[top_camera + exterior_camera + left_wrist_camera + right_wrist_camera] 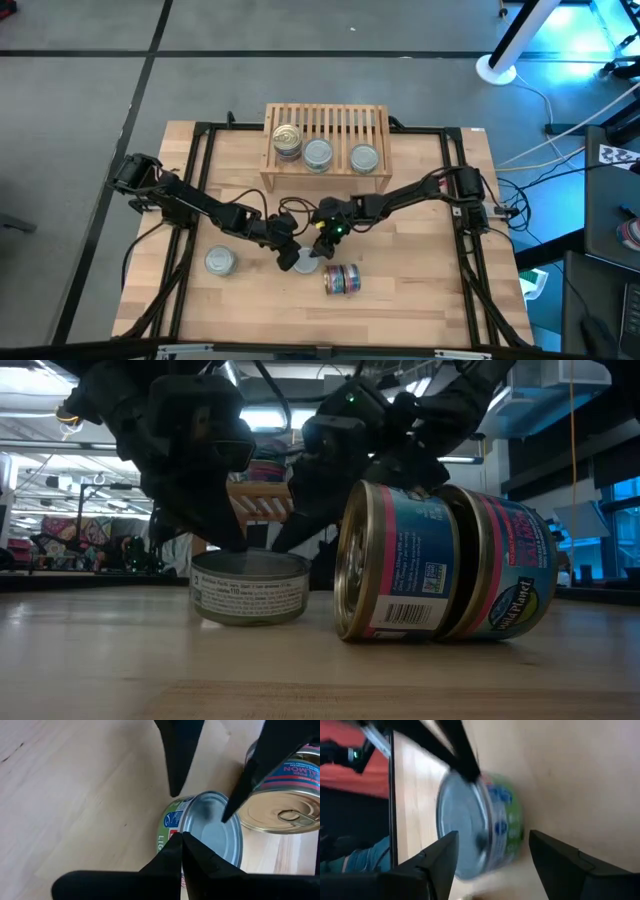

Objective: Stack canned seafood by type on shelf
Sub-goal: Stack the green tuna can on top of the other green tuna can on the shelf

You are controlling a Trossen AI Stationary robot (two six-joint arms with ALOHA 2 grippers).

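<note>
A short green-labelled tin (210, 827) with a silver lid stands upright on the table (420, 300), also seen in the high view as tin (305, 263). My left gripper (181, 839) is shut, its tips at the tin's lid edge. My right gripper (492, 852) is open, with one finger on each side of this tin and a gap showing. Two blue-red tins (445, 565) lie on their sides just right of it. A grey tin (220, 261) stands at the left. The shelf (372, 128) at the back carries three tin stacks (318, 154). My left gripper has its shut fingertips (175, 847) on the rim of the tin's silver lid (192, 832), on the side toward the table's left. The fingers slant down onto it from the left. The tin stands flat on the table.
The sideways blue-red tins (343, 280) lie close to the right of the gripped-around tin. The shelf's slatted top (340, 125) has free room behind its tins. Black frame rails (190, 200) run along the table's left and right sides.
</note>
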